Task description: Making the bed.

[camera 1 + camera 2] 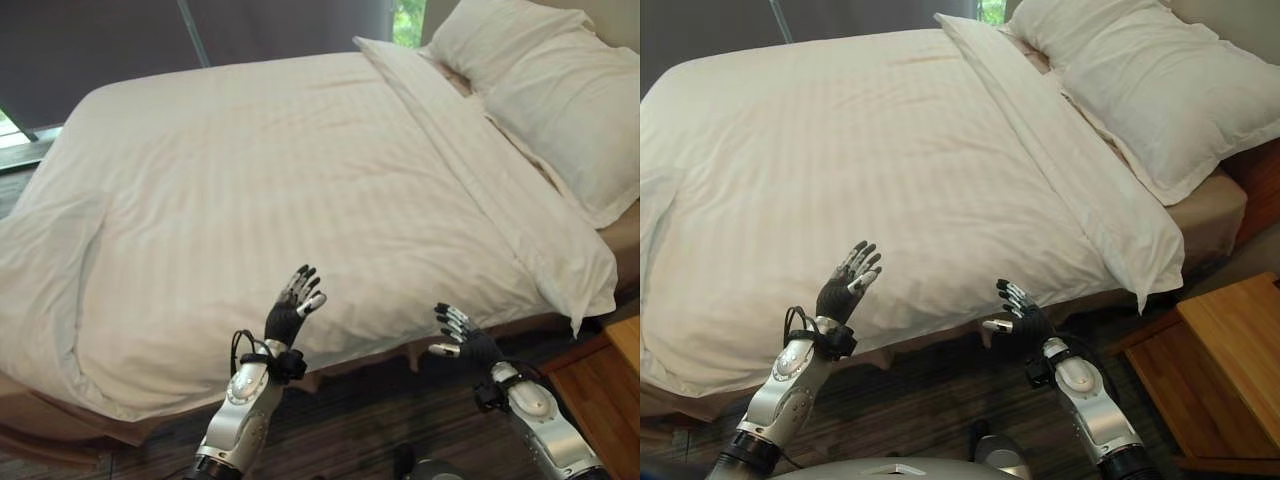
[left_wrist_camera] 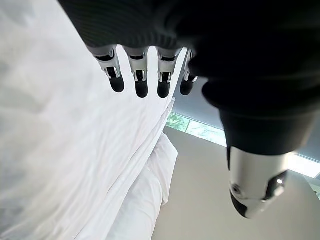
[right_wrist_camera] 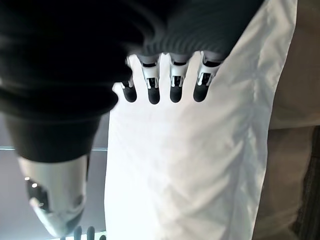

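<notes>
A white, faintly striped duvet point(image 1: 280, 190) covers the bed point(image 1: 1210, 215), spread mostly smooth, with soft wrinkles and a bunched fold at its left corner. Its near edge hangs over the side of the mattress. Its top end is folded back in a long band point(image 1: 480, 170) just below two white pillows point(image 1: 560, 90) lying side by side at the head

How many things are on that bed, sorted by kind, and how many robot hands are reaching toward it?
Duvets: 1
Pillows: 2, one behind the other
Robot hands: 2, left hand and right hand, both open, holding nothing
Total: 5
</notes>
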Robot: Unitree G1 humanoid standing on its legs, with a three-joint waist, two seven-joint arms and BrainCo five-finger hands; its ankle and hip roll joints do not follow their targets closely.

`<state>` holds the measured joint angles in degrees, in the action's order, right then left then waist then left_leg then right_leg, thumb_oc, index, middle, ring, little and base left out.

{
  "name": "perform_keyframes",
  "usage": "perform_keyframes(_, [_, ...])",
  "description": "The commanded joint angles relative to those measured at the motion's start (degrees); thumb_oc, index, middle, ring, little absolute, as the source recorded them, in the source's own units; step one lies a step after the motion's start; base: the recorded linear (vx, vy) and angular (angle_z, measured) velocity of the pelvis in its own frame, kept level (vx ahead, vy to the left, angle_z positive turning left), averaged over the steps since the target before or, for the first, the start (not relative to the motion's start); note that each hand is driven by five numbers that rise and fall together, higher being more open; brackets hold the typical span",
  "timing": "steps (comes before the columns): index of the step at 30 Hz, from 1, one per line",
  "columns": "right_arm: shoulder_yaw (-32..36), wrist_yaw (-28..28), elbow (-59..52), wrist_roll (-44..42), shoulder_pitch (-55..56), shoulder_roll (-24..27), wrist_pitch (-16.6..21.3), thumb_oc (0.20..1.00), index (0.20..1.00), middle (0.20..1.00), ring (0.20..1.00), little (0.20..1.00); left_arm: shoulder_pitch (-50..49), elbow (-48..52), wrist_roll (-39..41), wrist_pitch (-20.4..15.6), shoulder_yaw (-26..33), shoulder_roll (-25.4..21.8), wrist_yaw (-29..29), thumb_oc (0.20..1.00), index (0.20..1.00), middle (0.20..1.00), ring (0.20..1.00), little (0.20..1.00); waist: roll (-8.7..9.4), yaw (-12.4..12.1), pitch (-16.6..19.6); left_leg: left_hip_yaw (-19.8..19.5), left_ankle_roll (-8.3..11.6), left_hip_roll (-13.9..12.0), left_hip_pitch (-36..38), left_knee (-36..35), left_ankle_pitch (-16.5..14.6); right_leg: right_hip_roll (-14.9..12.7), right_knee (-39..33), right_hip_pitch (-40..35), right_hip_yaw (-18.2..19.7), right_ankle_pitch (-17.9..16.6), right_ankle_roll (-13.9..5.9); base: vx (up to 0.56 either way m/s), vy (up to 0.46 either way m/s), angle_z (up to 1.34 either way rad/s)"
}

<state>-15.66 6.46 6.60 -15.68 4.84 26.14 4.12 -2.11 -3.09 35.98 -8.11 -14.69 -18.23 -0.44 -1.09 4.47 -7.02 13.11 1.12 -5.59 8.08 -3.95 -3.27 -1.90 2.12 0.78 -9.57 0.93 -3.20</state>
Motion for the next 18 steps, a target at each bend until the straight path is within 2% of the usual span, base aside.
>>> perform_keyframes(1, [-0.52, -0.06, -2.43, 0.49, -0.68, -0.98, 2.43, 1.000, 1.000, 1.000, 1.000, 1.000, 0.98, 2.28, 2.63, -1.60, 1.96, -1.23, -0.87, 1.000, 1.000, 1.000, 1.000, 1.000, 2.46, 0.00, 1.54, -1.30, -0.84, 5.14, -2.70, -1.05, 4.14, -1.79, -1.48, -2.75, 0.39, -0.44, -3.84, -0.02, -0.082, 0.00])
perform_keyframes(6, [-0.40, -0.09, -2.19, 0.15, -0.94, -0.49, 2.45, 1.000, 1.000, 1.000, 1.000, 1.000, 0.56, 2.36, 2.63, -1.85, 2.47, -1.10, -0.59, 1.000, 1.000, 1.000, 1.000, 1.000, 2.55, -0.46, 1.44, -0.79, -0.43, 4.90, -2.45, -0.52, 4.24, -1.48, -3.34, -3.87, 0.28, -1.15, -3.81, -0.02, -0.074, -0.02])
perform_keyframes(12, [0.62, 0.30, -2.26, -4.74, -1.12, -1.18, 3.29, 1.000, 1.000, 1.000, 1.000, 1.000, -0.69, 2.69, 3.25, -1.75, 2.56, -0.66, -0.55, 1.000, 1.000, 1.000, 1.000, 1.000, 2.37, -0.83, 1.82, 0.16, -0.06, 4.77, -2.83, -0.90, 4.64, -0.96, -6.10, -4.44, -0.22, -2.34, -4.14, 0.00, -0.025, -0.03])
perform_keyframes(13, [9.25, -2.91, -3.43, -6.32, 1.53, -0.09, 4.57, 1.000, 1.000, 1.000, 1.000, 1.000, -1.55, 0.24, 1.86, -2.47, 7.29, -1.12, -0.03, 1.000, 1.000, 1.000, 1.000, 1.000, 3.59, -1.14, 0.38, -10.91, -0.24, 3.73, -4.38, 1.70, 4.25, -1.92, -3.91, -3.14, 6.90, -1.82, -3.51, 0.05, -0.017, 0.01])
perform_keyframes(16, [9.73, -2.83, -1.66, -8.65, 1.27, -1.33, 4.67, 1.000, 1.000, 1.000, 1.000, 1.000, -2.63, -0.02, 0.99, -1.95, 6.88, -2.04, 0.44, 1.000, 1.000, 1.000, 1.000, 1.000, 3.19, -1.10, 0.38, -12.06, -0.04, 3.44, -3.59, 1.50, 3.90, -1.55, -2.37, -3.47, 6.91, -0.64, -2.81, 0.11, -0.042, -0.04])
perform_keyframes(18, [9.89, -3.46, -1.33, -6.75, 0.94, -0.74, 4.64, 1.000, 1.000, 1.000, 1.000, 1.000, -2.39, 0.26, 0.83, -1.92, 7.00, -2.44, 0.24, 1.000, 1.000, 1.000, 1.000, 1.000, 3.32, -1.08, -0.02, -12.42, 0.20, 3.38, -4.24, 3.01, 3.38, -1.66, -1.76, -3.25, 6.55, -0.26, -2.55, 0.03, -0.057, 0.02])
